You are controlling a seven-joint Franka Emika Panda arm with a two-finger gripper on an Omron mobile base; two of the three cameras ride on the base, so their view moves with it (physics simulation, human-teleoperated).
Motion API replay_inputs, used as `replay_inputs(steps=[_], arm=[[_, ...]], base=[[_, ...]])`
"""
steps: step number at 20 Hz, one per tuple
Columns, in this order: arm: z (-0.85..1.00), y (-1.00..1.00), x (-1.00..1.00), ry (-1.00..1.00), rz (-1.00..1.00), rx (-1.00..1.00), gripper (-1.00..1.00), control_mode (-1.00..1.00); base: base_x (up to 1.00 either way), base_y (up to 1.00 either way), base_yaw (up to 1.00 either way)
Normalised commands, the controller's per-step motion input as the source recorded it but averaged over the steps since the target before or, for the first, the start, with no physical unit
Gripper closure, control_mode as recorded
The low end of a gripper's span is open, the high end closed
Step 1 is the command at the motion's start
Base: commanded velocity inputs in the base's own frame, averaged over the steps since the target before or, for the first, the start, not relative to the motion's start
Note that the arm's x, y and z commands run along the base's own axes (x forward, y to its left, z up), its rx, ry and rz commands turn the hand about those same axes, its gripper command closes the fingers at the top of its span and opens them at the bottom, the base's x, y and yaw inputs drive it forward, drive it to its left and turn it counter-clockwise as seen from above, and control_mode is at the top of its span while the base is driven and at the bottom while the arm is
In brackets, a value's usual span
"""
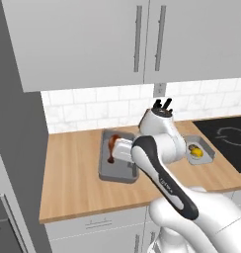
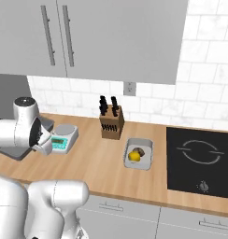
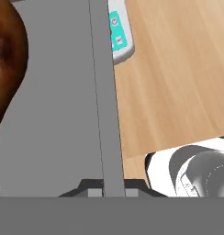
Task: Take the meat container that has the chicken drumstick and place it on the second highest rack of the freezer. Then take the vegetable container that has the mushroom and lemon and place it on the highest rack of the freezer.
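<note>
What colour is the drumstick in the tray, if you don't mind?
Glossy reddish-brown drumstick, clearest in the left base view.

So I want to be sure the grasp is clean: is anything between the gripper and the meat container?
Nothing visible. In the hand view the gripper straddles the rim of the meat container, shut on it. The chicken drumstick lies inside, off to one side, and the scale sits outside the rim.

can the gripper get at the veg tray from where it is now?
Probably not directly: the gripper is shut on the meat tray rim. The veg tray, with lemon and mushroom, sits uncovered on the counter, so its top is free.
</note>
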Motion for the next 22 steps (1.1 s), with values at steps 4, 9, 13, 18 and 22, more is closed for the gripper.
replay_inputs(steps=[4, 9, 13, 18, 22], arm=[[0.67, -0.08, -0.13, 0.05, 0.0, 0.0, 1.0, -1.0], [-0.01, 0.0, 0.0, 0.06, 0.0, 0.0, 1.0, -1.0], [-0.02, 0.0, -0.05, 0.02, 0.0, 0.0, 1.0, 1.0], [0.0, 0.0, 0.0, 0.0, 0.0, 0.0, 1.0, 1.0], [0.0, 0.0, 0.0, 0.0, 0.0, 0.0, 1.0, 1.0]], base=[[0.0, 0.0, 0.0], [0.0, 0.0, 0.0], [-0.36, 0.0, 0.03], [-1.0, 0.07, 0.04], [-1.0, 0.43, 0.13]])
